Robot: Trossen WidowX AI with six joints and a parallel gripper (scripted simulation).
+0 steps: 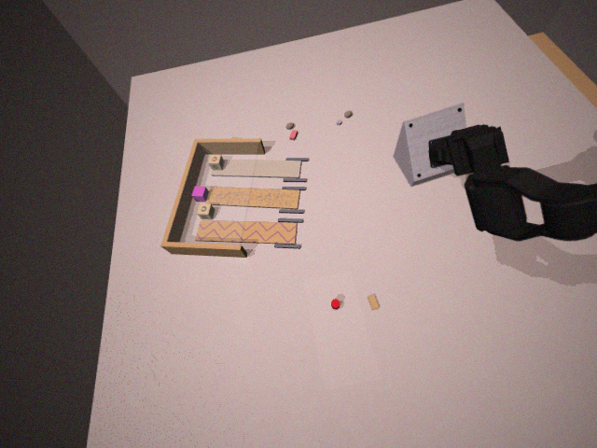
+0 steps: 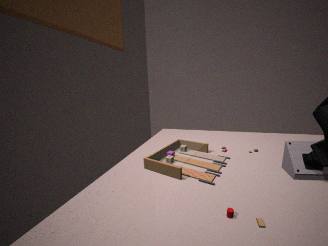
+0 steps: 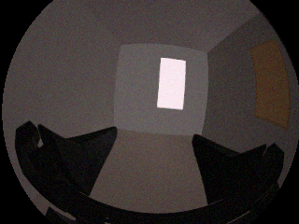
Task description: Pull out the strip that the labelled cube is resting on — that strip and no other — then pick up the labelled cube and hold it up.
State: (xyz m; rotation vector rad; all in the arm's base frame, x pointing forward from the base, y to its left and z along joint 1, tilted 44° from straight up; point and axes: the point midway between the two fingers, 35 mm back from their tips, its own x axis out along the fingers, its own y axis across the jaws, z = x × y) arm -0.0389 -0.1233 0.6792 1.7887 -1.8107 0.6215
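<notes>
Two beige cubes with dark ring-like marks stand in the three-sided wooden frame: one point(image 1: 215, 161) point(image 2: 183, 148) at the inner end of the plain pale strip point(image 1: 262, 168) point(image 2: 211, 156), the other point(image 1: 205, 210) point(image 2: 169, 159) between the inner ends of the speckled orange strip point(image 1: 255, 197) point(image 2: 198, 162) and the zigzag strip point(image 1: 248, 231) point(image 2: 196, 174). A plain magenta cube point(image 1: 200, 193) point(image 2: 170, 153) is at the speckled strip's inner end. What lies under each cube is too small to tell. My gripper point(image 3: 155, 135) is open and empty, facing the ceiling, far from the strips.
The wooden frame point(image 1: 204, 249) point(image 2: 162, 168) opens toward the arm. Dark rails point(image 1: 290, 211) point(image 2: 213, 171) flank the strips' outer ends. A grey wedge point(image 1: 404, 156) point(image 2: 288, 161) sits under the arm. A red cylinder point(image 1: 335, 304) point(image 2: 230, 212), tan block point(image 1: 373, 301) point(image 2: 260, 222), small red block point(image 1: 293, 134) point(image 2: 224, 150) and pebbles lie around.
</notes>
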